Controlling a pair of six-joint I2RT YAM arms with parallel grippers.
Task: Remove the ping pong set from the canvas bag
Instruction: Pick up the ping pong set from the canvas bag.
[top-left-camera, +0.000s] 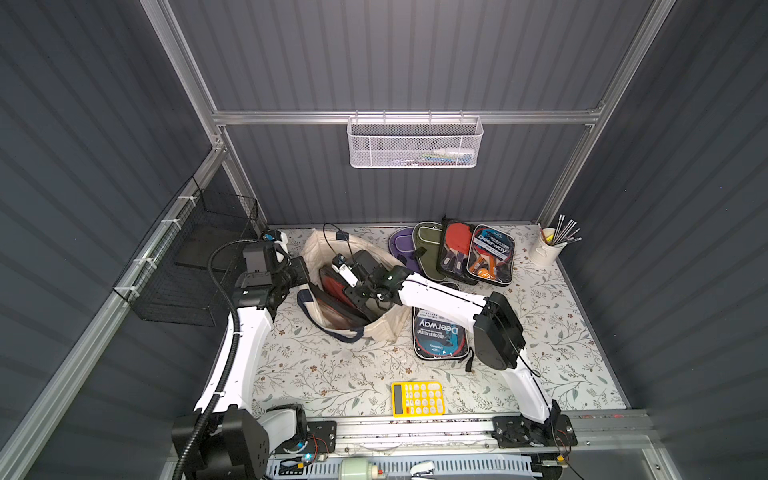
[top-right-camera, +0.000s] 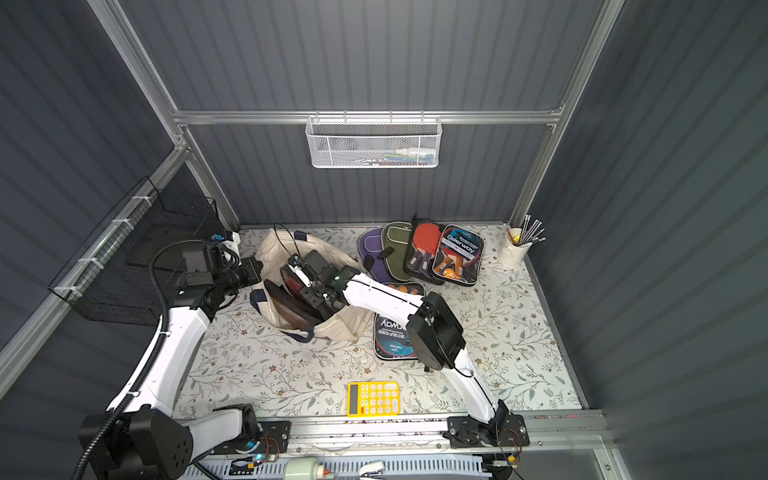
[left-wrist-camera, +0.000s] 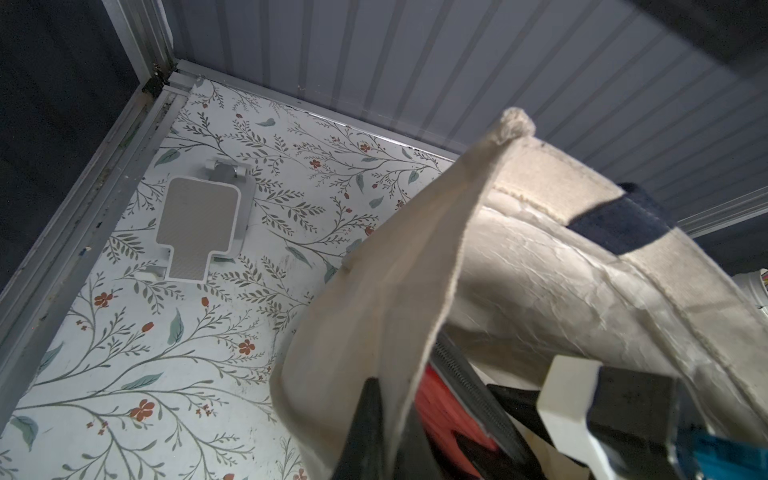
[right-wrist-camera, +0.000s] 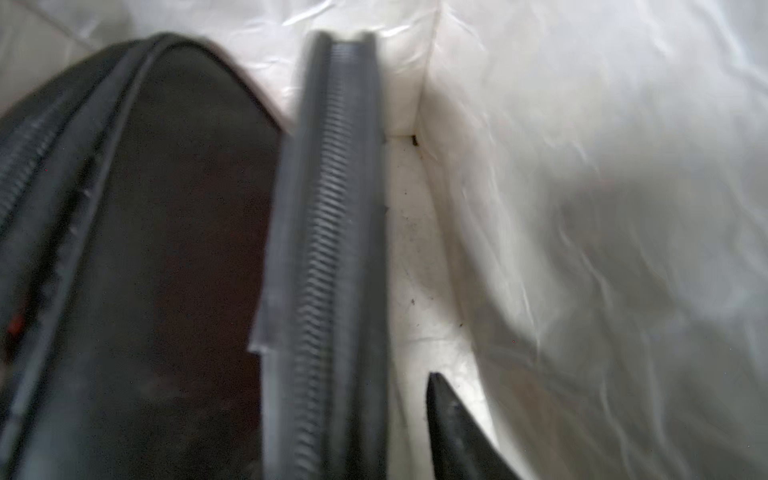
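Inside the canvas bag (right-wrist-camera: 602, 166), its crinkled white lining filling the background, a blurred black zippered case (right-wrist-camera: 332, 249) is facing the camera edge-on, a second dark case (right-wrist-camera: 166, 249) is sitting close beside it, and the right claw's dark fingertip (right-wrist-camera: 455, 432) is hovering just clear of the zipper.
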